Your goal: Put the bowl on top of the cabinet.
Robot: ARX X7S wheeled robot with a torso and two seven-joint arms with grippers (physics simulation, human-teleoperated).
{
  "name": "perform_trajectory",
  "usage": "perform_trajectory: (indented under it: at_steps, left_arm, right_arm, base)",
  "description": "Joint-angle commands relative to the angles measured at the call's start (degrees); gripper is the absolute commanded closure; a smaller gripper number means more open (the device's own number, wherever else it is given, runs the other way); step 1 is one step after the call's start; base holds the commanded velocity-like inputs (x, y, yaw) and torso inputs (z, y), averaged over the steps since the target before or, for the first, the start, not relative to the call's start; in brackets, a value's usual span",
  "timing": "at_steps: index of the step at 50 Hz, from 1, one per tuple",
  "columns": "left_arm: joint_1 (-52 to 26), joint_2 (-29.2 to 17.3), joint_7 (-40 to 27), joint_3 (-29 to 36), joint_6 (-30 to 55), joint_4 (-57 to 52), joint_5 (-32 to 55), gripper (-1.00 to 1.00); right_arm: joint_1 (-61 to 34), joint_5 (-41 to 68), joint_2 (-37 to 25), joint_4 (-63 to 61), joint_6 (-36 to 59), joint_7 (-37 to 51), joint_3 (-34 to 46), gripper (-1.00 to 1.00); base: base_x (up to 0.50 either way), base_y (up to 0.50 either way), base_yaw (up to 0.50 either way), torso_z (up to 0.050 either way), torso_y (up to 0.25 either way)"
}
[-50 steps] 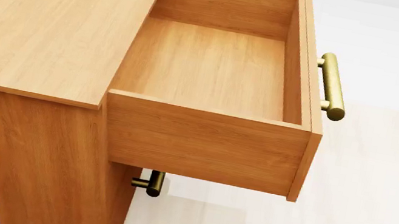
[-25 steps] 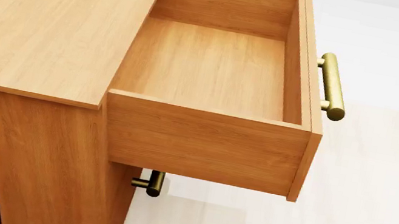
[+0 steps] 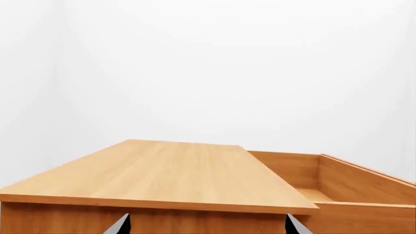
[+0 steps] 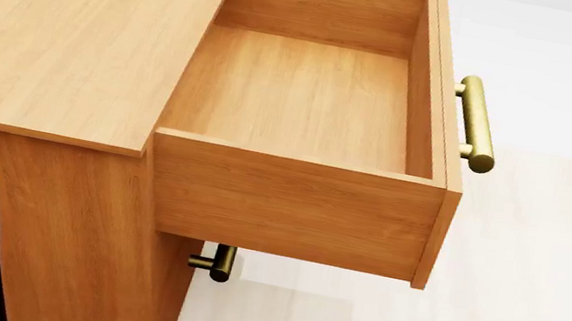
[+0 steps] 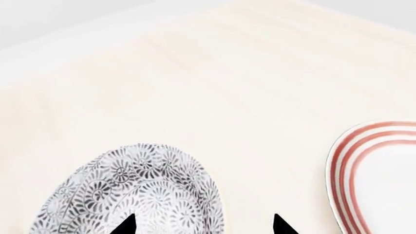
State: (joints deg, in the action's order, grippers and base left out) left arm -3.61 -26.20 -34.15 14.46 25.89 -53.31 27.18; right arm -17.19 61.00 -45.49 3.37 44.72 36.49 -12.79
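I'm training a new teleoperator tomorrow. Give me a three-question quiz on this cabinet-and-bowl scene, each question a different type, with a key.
1. True or false: the bowl already sits on top of the cabinet.
2. Multiple choice: the cabinet's top drawer is
A) shut
B) pulled open and empty
C) pulled open with the bowl inside
3. Fill in: in the right wrist view, the dish beside the bowl is a white plate with ____ rings.

Key: 1 false, it rests on the pale surface under the right gripper; 2 B; 3 red.
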Motion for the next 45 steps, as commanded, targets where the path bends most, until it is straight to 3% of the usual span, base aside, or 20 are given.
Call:
perform_trajectory:
  at_steps: [1, 45]
  left_arm:
    - [0.1, 0.6, 1.5, -0.7, -1.5, 0.3, -0.1, -1.00]
    - [0.2, 0.0, 1.4, 1.3, -3.9, 2.4, -1.2, -1.00]
  right_arm:
    - [2.6, -4.3, 2.4, 1.7, -3.5, -1.8, -1.5, -1.00]
    - [5.2, -10.5, 7.1, 8.7, -13.8, -8.5, 0.8, -1.00]
  base:
    - [0.00, 0.00, 0.00, 0.000, 0.000]
    - [0.00, 0.00, 0.00, 0.000, 0.000]
